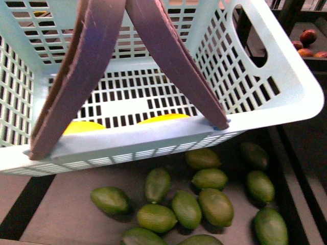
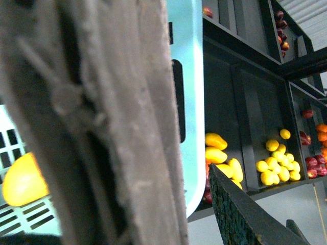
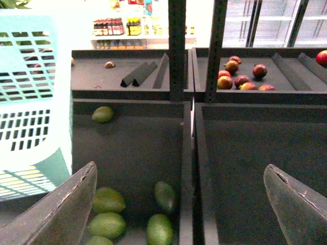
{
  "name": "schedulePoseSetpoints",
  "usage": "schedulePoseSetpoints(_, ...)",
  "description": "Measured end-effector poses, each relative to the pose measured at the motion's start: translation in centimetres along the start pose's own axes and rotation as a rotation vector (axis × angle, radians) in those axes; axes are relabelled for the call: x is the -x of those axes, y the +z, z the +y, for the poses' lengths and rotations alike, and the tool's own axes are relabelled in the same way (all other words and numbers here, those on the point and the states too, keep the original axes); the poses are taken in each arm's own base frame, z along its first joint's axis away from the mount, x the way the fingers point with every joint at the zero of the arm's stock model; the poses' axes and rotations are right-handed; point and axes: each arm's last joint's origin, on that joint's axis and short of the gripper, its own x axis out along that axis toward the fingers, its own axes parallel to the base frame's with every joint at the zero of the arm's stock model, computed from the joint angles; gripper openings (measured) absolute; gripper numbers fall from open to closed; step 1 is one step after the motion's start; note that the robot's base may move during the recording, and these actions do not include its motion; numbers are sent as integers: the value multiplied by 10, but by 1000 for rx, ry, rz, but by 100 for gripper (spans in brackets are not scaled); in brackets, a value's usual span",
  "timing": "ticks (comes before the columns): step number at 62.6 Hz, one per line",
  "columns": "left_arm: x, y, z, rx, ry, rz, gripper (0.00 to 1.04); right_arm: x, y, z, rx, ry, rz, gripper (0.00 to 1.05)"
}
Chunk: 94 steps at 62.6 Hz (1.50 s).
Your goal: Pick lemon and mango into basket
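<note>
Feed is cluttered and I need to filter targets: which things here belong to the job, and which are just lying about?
Job:
basket
yellow fruit in the basket
green mangoes in the bin below
right end effector, open and empty

Lying about:
red fruit on the upper shelf
yellow fruit on shelves

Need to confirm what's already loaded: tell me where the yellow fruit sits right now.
In the front view, two yellow fruits lie on the floor of the basket, against its near wall, partly hidden by the rim, above the green mangoes in the bin.
</note>
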Motion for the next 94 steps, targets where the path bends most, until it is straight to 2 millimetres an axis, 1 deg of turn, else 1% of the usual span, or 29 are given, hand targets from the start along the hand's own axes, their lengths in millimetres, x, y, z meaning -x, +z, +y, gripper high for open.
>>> schedulePoseSetpoints(44, 0, 0, 1, -2, 5, -3, 28, 0, 0, 0, 0, 1, -1, 96)
schedulePoseSetpoints(55, 2, 5, 6, 7, 36, -32, 28, 0, 0, 0, 0, 5, -2, 96)
schedulePoseSetpoints(64, 1, 3, 4, -12, 30, -26, 28, 0, 0, 0, 0, 4, -1, 96)
schedulePoseSetpoints(65, -2, 1, 4, -23, 36, -54, 28, 0, 0, 0, 0, 4, -1, 96)
schedulePoseSetpoints(67, -8, -2, 6, -40, 84, -209, 28, 0, 0, 0, 0, 1, -1, 96)
schedulePoseSetpoints(68, -15, -3, 9, -57, 123, -317, 28, 0, 0, 0, 0, 0, -1, 96)
schedulePoseSetpoints(69, -18, -2, 9, -59, 134, -350, 28, 0, 0, 0, 0, 0, -1, 96)
schedulePoseSetpoints(71, -29, 2, 12, -69, 189, -467, 28, 0, 0, 0, 0, 4, -1, 96)
schedulePoseSetpoints(73, -36, 9, 14, -68, 231, -521, 28, 0, 0, 0, 0, 4, -1, 96)
schedulePoseSetpoints(74, -41, 14, 20, -60, 264, -534, 28, 0, 0, 0, 0, 3, -1, 96)
schedulePoseSetpoints(76, -47, 19, 26, -49, 278, -536, 28, 0, 0, 0, 0, -3, -1, 96)
schedulePoseSetpoints(79, -68, 36, 42, -15, 323, -527, 28, 0, 0, 0, 0, -3, -2, 96)
schedulePoseSetpoints(83, -84, 50, 54, 6, 359, -496, 28, 0, 0, 0, 0, -2, -1, 96)
schedulePoseSetpoints(84, -85, 51, 55, 13, 360, -495, 28, 0, 0, 0, 0, -2, -1, 96)
schedulePoseSetpoints(87, -97, 59, 65, 55, 379, -483, 28, 0, 0, 0, 0, -2, -1, 96)
schedulePoseSetpoints(89, -107, 65, 76, 104, 392, -479, 28, 0, 0, 0, 0, -2, -1, 96)
schedulePoseSetpoints(94, -128, 68, 94, 186, 415, -459, 28, 0, 0, 0, 0, -2, -1, 96)
